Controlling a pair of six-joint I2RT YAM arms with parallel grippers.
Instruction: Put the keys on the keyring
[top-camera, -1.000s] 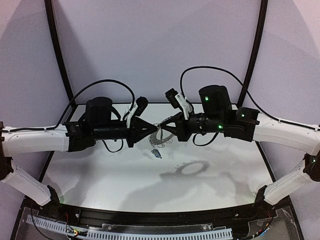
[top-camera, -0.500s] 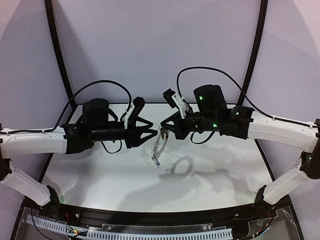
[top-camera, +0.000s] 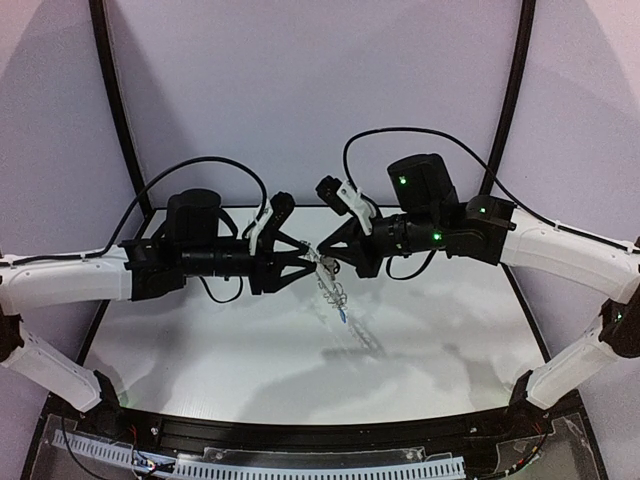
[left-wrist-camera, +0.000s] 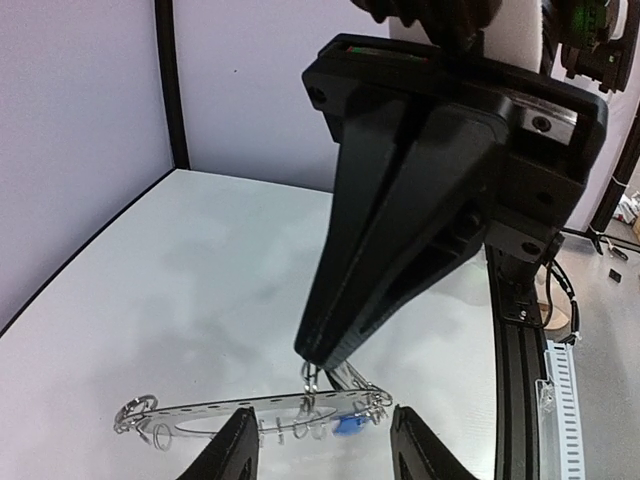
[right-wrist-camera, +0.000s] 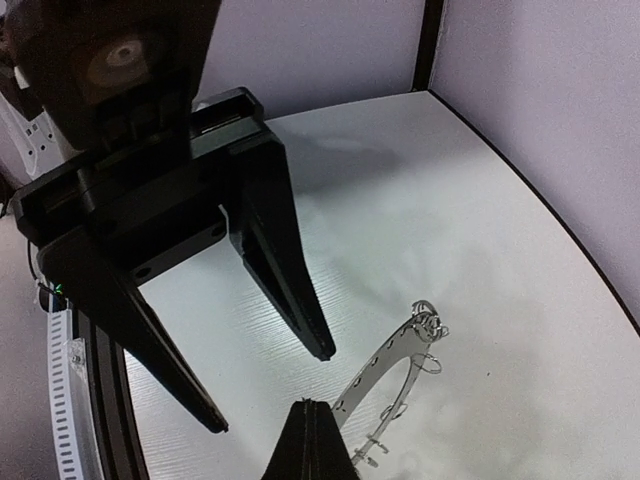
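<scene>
Left wrist view shows the most: the right gripper (left-wrist-camera: 312, 358) has its fingers pressed together on one of the thin wire loops at the rim of the keyring (left-wrist-camera: 215, 408), and the grey disc hangs from that pinch well above the table (left-wrist-camera: 200, 270), seen nearly edge-on and tilted; a key with a blue head (left-wrist-camera: 347, 427) dangles at the ring's lower side, so that one looks to be on a loop, while the black-headed key I cannot find in any view; the left gripper (left-wrist-camera: 322, 412) stands spread, its fingers just short of the ring and touching nothing that I can see; the top camera agrees, both arms meeting in mid-air with the ring between their tips; as a thing to handle, the disc looks light, thin and stiff, but it hangs from a single loop and would likely swing or twist under a push; the wire loops seem fine, springy and slippery, easy to lose; a firmer hold would be across the flat of the disc near its rim, leaving the loops free for a key
</scene>
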